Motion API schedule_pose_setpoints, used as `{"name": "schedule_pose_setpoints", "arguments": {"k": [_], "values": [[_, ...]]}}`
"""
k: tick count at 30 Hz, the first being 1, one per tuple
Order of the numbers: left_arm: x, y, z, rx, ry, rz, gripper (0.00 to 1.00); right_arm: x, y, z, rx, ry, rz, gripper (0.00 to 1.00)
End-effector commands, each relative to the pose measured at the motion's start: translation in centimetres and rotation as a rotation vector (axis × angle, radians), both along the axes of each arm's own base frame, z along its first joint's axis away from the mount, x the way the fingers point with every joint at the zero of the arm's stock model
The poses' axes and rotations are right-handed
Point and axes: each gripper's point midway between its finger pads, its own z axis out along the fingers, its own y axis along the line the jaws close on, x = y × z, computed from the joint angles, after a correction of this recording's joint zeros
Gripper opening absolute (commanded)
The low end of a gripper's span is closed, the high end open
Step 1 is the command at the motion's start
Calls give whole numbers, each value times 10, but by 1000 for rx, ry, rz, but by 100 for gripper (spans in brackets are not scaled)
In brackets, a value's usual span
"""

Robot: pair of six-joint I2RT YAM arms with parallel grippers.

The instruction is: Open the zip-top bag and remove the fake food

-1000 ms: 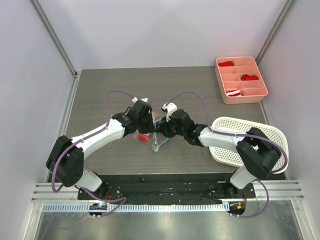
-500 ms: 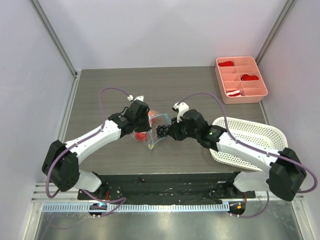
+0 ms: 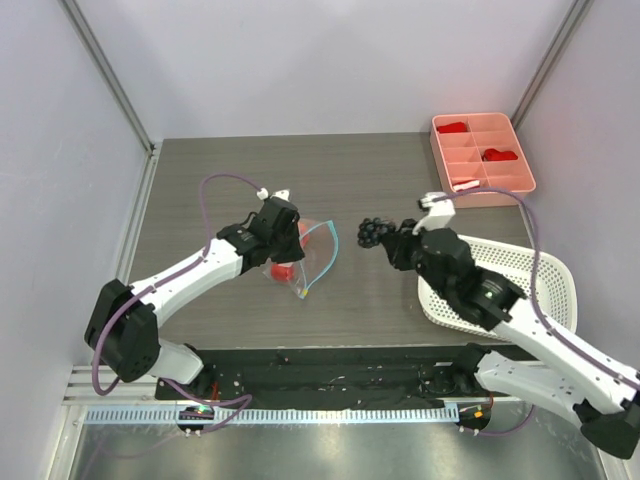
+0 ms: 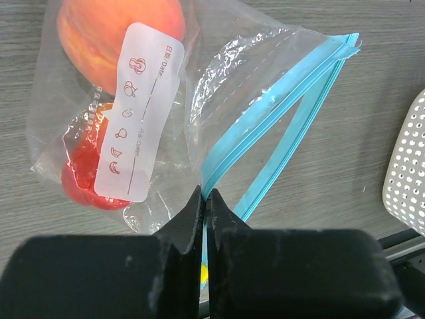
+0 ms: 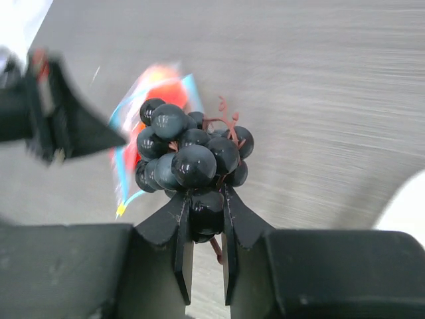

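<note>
Zip-top bag point(image 4: 226, 93): mouth open, on grey wood-grain table point(image 3: 230, 180), ahead of your left gripper point(image 4: 204, 198), jaws pinched on its blue strip point(image 4: 265, 114). Your right gripper point(image 5: 202, 207) clamps black berry cluster point(image 5: 189, 156). Pale walls point(image 3: 300, 70) enclose table.

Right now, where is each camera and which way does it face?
Top external: above, behind the bases, looking down on the grey wooden table; both arms show.
Left wrist: looks down past the left gripper, shut on the clear plastic zip-top bag.
Right wrist: looks past the right gripper, shut on the black berry-like cluster.
All share the bag.
</note>
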Motion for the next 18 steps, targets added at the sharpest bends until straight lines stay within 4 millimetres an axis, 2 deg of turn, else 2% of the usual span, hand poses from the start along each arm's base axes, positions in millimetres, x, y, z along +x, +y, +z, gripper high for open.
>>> {"name": "schedule_pose_setpoints", "arguments": {"k": [1,3,7,10,14,18], "values": [[11,-11,21,-51,-55,-22,0,4,-93,25,37,-88,-449,2],[10,-12,22,-57,-56,-32,0,-2,-127,31,77,-124,-581,1],[6,-12,18,-54,-41,-45,0,-21,-164,17,101,-93,-730,1],[6,-11,19,-55,-49,-45,0,-32,-170,2,170,-66,-749,1],[6,-16,25,-89,-62,-51,0,-37,-186,-17,91,-43,-825,2],[3,-16,25,-101,-59,-54,0,-35,-187,-37,84,-19,-872,5]]}}
